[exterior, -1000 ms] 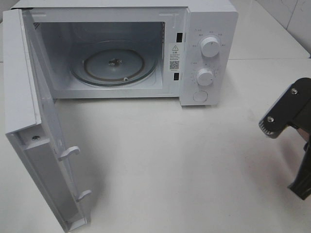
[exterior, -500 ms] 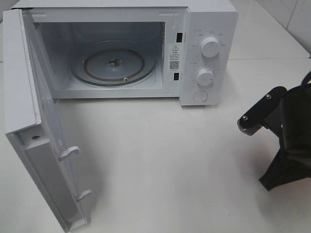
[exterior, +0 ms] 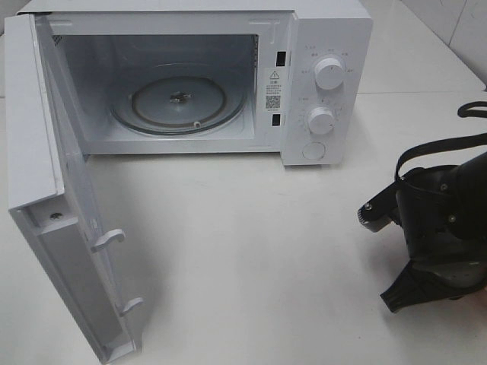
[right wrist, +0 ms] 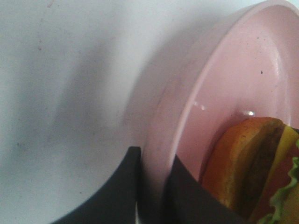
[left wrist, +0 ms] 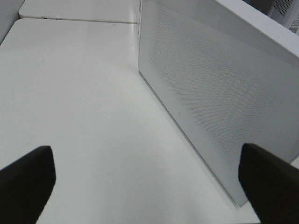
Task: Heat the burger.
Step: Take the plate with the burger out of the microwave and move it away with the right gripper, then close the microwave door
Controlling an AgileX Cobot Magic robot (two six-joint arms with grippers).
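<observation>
Nearest the right wrist camera, the right claw (right wrist: 152, 186) was clamped on the rim of the flat round pink plate (right wrist: 224, 93), one dark finger on either side of the edge. On that plate sat the burger (right wrist: 252, 163), a golden-brown bun with a dark patty, yellow cheese and a frill of green lettuce, just inside the rim by the grip. From the high camera the black body of the right arm (exterior: 441, 228) showed, at the right edge over the white table (exterior: 259, 251), with a sliver of the plate below it; the burger was hidden from that view.

The left claw (left wrist: 147, 186) hung with its two dark fingertips spread wide apart and nothing between them, just beside the perforated outer face of the white microwave door (left wrist: 215, 98).

Farther back, the white microwave oven (exterior: 327, 30) stood with that door swung fully open and its round glass turntable (exterior: 179, 103) bare.

So the door seemed ready and the plate gripped; carrying the burger across, setting it on the turntable, shutting the door and turning the dials (exterior: 329, 74) all appeared left to do.
</observation>
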